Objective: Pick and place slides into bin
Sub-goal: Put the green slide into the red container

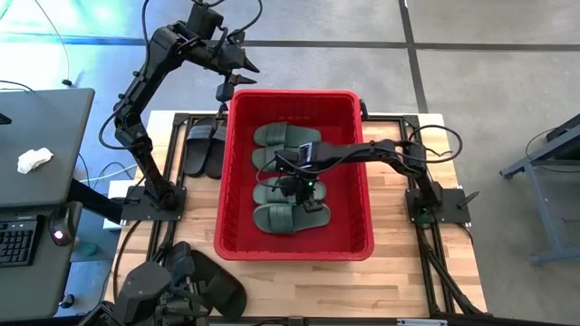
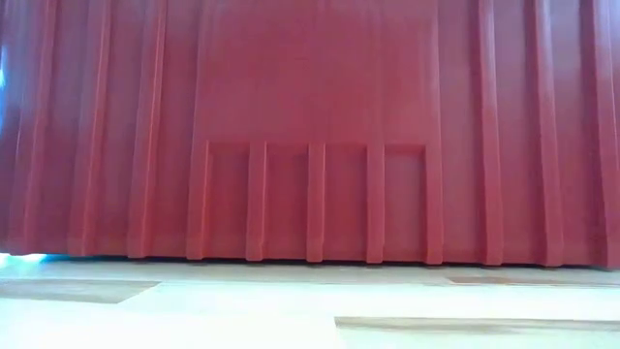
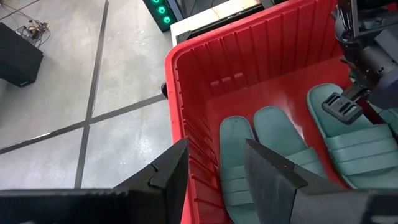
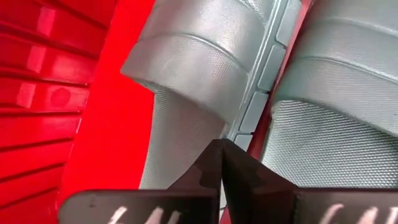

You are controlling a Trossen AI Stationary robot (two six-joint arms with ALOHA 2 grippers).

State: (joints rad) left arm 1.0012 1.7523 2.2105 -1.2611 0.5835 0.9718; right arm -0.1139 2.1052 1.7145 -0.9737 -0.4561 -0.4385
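High view: four green slides [image 1: 288, 177] are seen in the bin [image 1: 237, 163], black slides [image 1: 207, 143] left on the worktop [image 1: 408, 263], right claw [image 1: 304, 192] closed empty, left claw [image 1: 237, 68] part-open, empty.

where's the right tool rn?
High view: right tool is shut, low inside the red bin, over the green slides near its middle.
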